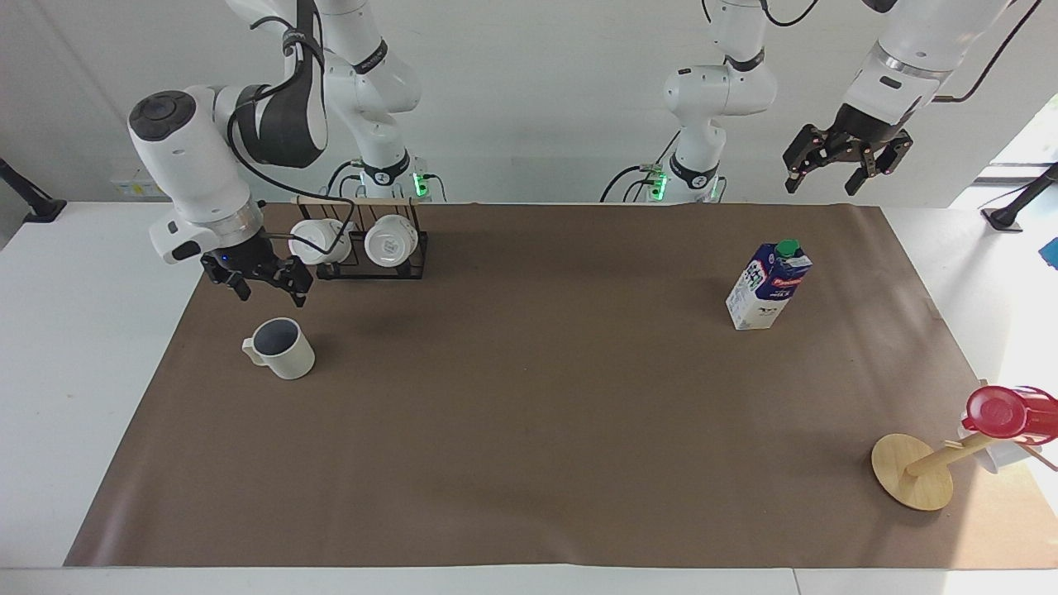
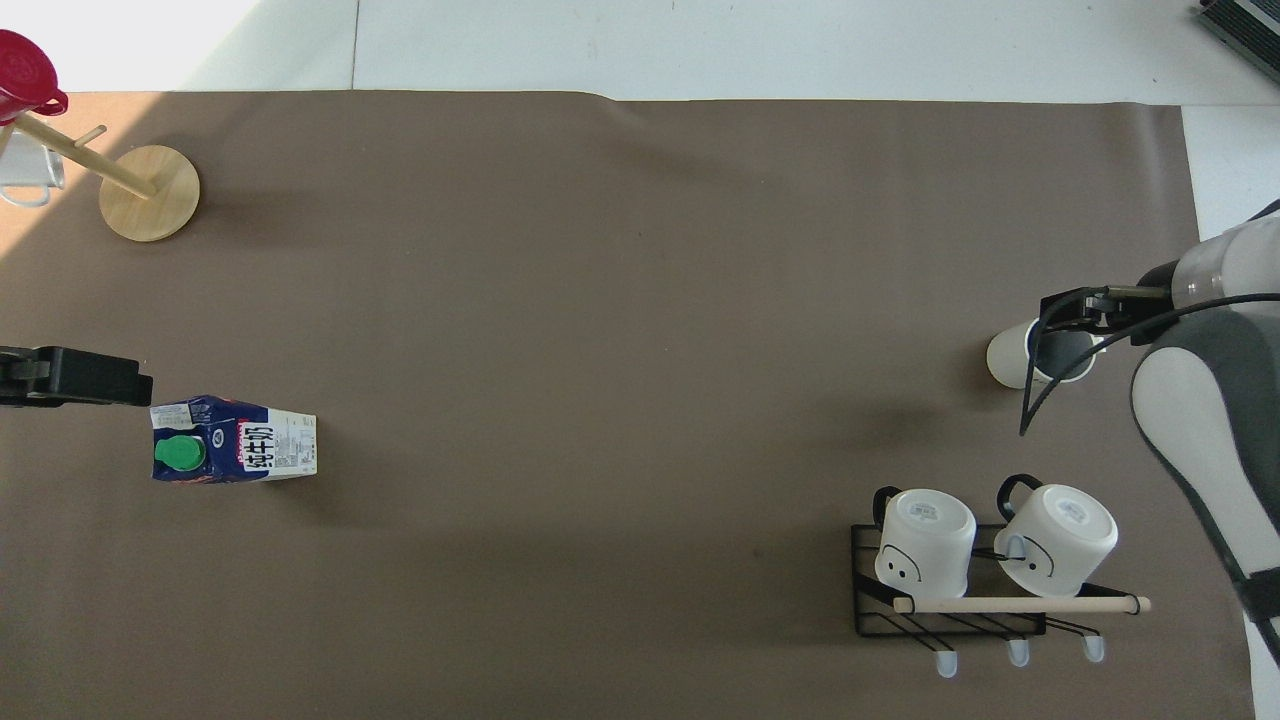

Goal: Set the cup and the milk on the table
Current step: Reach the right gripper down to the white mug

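Cup (image 1: pixel 281 349) just below open right gripper (image 1: pixel 259 281).

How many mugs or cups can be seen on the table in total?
4, perhaps more: the cream cup on the brown sheet, two white mugs on the black rack, and a red cup on the wooden stand. A pale object beside the red cup is unclear.

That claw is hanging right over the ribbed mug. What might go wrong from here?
1. The open right gripper hovers over the cream ribbed mug; coming down off-centre, a finger could strike the rim and tip it.
2. The rack of white mugs stands close by, nearer the robots; the arm's cable might snag it.
3. The tall milk carton could topple if the waiting left gripper nudges it.
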Robot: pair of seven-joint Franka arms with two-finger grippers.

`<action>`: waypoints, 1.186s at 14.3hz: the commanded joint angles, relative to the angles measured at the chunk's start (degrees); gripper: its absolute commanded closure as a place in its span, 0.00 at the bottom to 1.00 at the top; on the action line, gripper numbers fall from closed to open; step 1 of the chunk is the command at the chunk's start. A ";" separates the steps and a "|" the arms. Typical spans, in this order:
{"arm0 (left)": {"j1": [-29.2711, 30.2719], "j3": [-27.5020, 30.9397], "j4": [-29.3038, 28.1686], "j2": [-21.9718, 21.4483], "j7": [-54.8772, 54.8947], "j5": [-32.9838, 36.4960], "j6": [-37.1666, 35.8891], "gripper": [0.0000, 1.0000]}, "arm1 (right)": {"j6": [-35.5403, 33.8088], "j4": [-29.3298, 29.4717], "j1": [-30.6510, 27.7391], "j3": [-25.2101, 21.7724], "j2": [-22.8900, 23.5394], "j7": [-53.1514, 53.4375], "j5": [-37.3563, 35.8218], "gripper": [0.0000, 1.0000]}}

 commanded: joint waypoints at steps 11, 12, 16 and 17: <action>0.25 -0.10 -0.34 -0.04 0.80 0.02 0.22 0.00 | 7.26 -2.74 0.35 0.37 6.01 -0.80 -0.75 0.03; 0.51 -0.01 -0.96 -0.21 0.71 0.02 0.66 0.00 | 7.70 -2.83 0.36 0.37 6.36 -0.80 -1.02 0.06; 1.82 0.34 -7.45 -3.28 1.32 0.11 2.15 0.00 | 11.92 -4.94 0.36 0.37 6.62 -0.80 -3.30 0.17; 2.61 0.34 -9.47 -4.42 1.32 0.11 3.20 0.00 | 11.92 -4.85 0.36 0.37 6.62 -0.80 -3.30 0.26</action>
